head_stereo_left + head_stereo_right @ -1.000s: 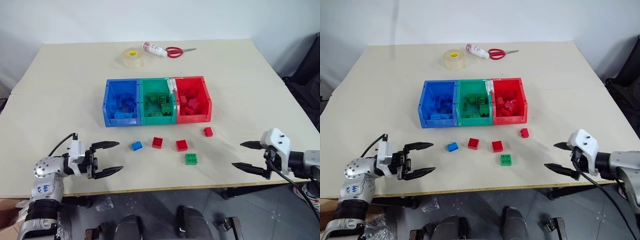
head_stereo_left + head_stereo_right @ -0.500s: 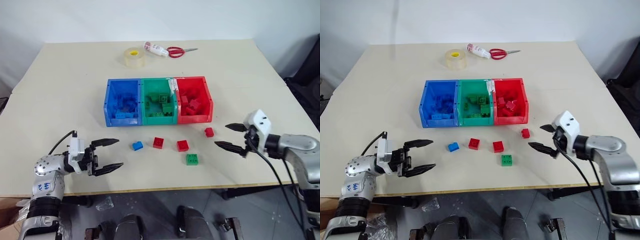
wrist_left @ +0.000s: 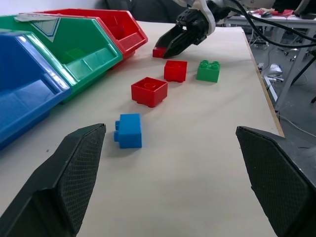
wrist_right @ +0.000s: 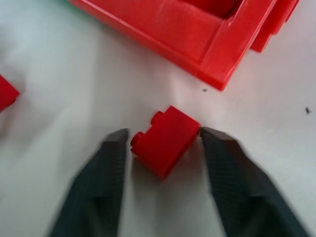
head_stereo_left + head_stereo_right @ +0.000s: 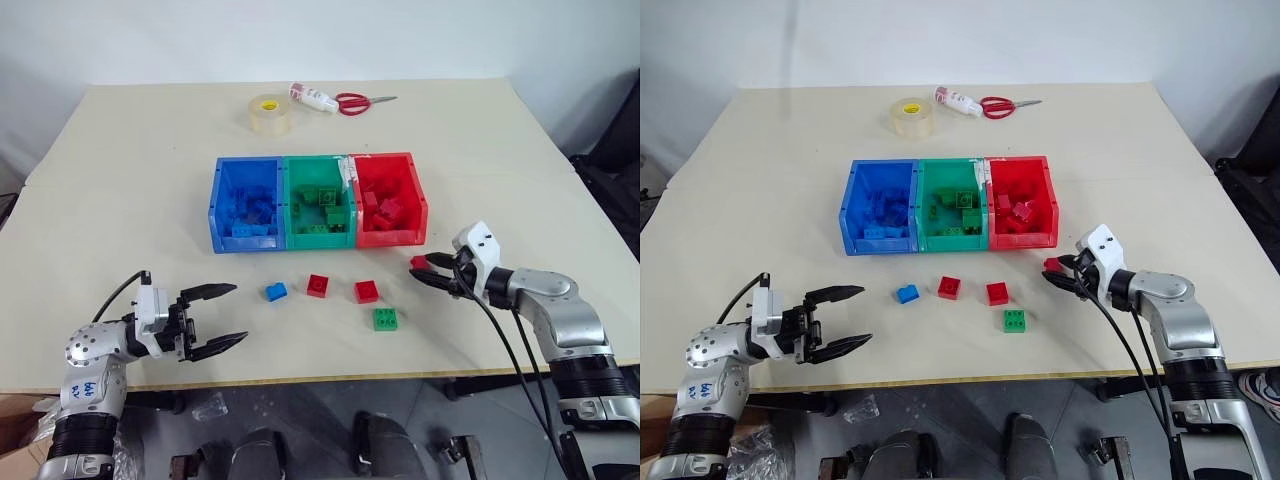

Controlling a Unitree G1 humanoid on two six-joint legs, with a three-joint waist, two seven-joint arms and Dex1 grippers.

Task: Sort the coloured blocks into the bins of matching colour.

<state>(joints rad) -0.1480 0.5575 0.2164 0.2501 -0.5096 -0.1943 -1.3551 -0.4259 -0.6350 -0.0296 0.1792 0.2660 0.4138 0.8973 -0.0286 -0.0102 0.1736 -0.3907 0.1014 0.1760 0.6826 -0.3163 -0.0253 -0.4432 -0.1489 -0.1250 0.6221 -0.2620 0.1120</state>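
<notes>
Smooth matte cream table (image 5: 130, 170), with three glossy plastic bins joined in a row mid-table: blue bin (image 5: 213, 215), green bin (image 5: 318, 240), red bin (image 5: 390, 238). All boxy, open on top, each already holding studded blocks of its own colour.

At 6 o'clock from the bins, a loose row of chunky bricks: blue block (image 5: 274, 291), a square red block (image 5: 317, 285) with one big round stud, a second red block (image 5: 366, 291), then the green block (image 5: 384, 318) with four studs, a bit nearer the table edge.

Right gripper (image 5: 422, 270) pinched narrow around the small red block (image 4: 165, 139), sitting at roughly 5 o'clock off the red bin's front corner. Black mesh-textured fingers (image 4: 106, 168) pressed on either side of it, one on the stud end and one on a corner. Looks to be resting on the table.

Left gripper (image 5: 238, 314) spread wide with nothing in it, at about 9 o'clock from the blue block and well apart from it, near the front edge.

Far end at 12 o'clock: clear tape roll (image 5: 267, 113), a small white tube (image 5: 310, 97) and red-handled scissors (image 5: 350, 102).
</notes>
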